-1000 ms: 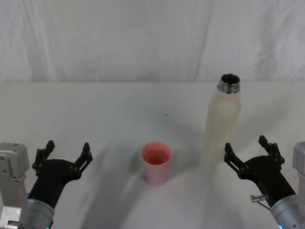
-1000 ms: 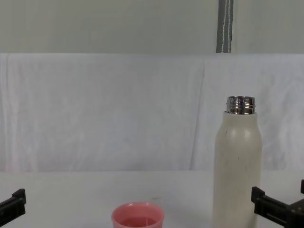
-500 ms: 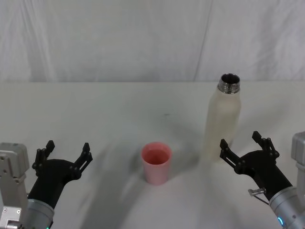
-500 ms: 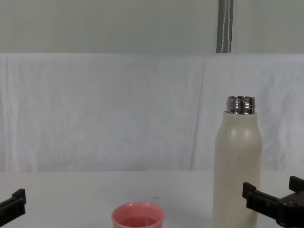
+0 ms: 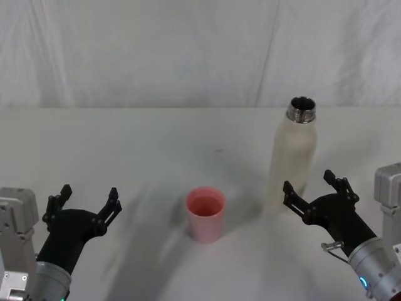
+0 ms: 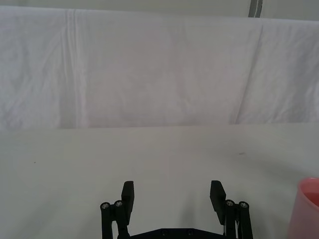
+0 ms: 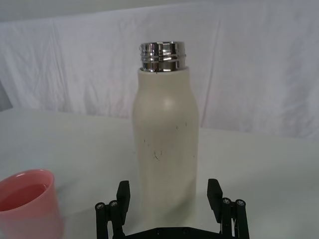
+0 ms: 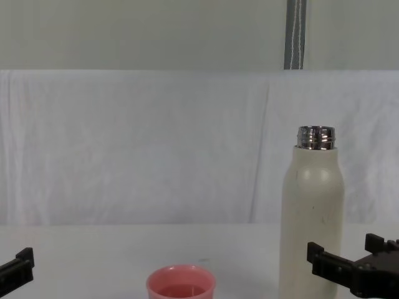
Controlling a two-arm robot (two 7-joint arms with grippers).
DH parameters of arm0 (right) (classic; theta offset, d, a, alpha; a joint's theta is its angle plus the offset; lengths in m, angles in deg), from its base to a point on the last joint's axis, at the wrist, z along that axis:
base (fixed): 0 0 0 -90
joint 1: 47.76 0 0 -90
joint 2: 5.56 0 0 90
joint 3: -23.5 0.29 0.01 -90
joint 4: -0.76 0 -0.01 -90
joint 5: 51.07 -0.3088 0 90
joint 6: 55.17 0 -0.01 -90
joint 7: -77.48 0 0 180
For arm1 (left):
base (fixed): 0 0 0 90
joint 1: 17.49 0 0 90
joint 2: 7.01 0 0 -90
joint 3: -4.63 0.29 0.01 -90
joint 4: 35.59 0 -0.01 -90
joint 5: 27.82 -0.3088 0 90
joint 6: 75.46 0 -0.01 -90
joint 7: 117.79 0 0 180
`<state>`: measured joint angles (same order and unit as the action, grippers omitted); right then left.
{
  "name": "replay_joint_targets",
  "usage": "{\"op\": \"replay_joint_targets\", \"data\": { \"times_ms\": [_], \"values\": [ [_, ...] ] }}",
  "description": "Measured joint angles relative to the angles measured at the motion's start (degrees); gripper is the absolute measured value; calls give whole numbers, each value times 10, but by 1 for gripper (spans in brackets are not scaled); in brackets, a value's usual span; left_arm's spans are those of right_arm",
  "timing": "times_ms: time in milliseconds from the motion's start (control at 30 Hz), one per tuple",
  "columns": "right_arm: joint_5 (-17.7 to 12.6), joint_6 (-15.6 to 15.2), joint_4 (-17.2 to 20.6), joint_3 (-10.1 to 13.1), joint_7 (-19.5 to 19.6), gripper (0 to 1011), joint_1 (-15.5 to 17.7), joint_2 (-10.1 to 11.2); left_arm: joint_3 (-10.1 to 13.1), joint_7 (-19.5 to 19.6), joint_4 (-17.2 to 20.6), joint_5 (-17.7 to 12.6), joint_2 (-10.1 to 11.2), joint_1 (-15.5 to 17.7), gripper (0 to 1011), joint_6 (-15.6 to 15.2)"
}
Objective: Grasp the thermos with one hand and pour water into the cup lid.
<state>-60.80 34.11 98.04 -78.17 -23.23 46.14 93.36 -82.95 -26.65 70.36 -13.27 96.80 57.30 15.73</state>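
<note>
The thermos (image 5: 293, 153) stands upright on the white table, right of centre, its steel neck uncapped; it also rises in the chest view (image 8: 312, 212) and fills the middle of the right wrist view (image 7: 164, 149). The pink cup lid (image 5: 205, 213) sits mouth up to its left (image 8: 181, 285) (image 7: 27, 201). My right gripper (image 5: 311, 188) is open just in front of the thermos base, its fingers (image 7: 123, 195) aimed at the body but still short of it. My left gripper (image 5: 88, 202) is open at the near left, apart from the cup lid (image 6: 305, 209).
A white cloth backdrop (image 5: 188, 50) hangs behind the table's far edge. The white tabletop (image 5: 138, 150) lies bare around the two objects. A grey vertical pole (image 8: 295, 34) rises behind the cloth.
My right gripper has moved forward and left toward the thermos, now nearly at its base. The left arm, thermos and cup lid have not moved.
</note>
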Motion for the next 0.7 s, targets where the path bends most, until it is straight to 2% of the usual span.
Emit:
{"op": "replay_joint_targets", "data": {
  "times_ms": [200,700],
  "values": [
    [-2,-2,-23,-4,-1,1001,-17,-2,0,0,0,0,0,0,1001,0],
    [-8,-6,-53,-9,-3,1001,-42,-5,0,0,0,0,0,0,1001,0]
  ]
}}
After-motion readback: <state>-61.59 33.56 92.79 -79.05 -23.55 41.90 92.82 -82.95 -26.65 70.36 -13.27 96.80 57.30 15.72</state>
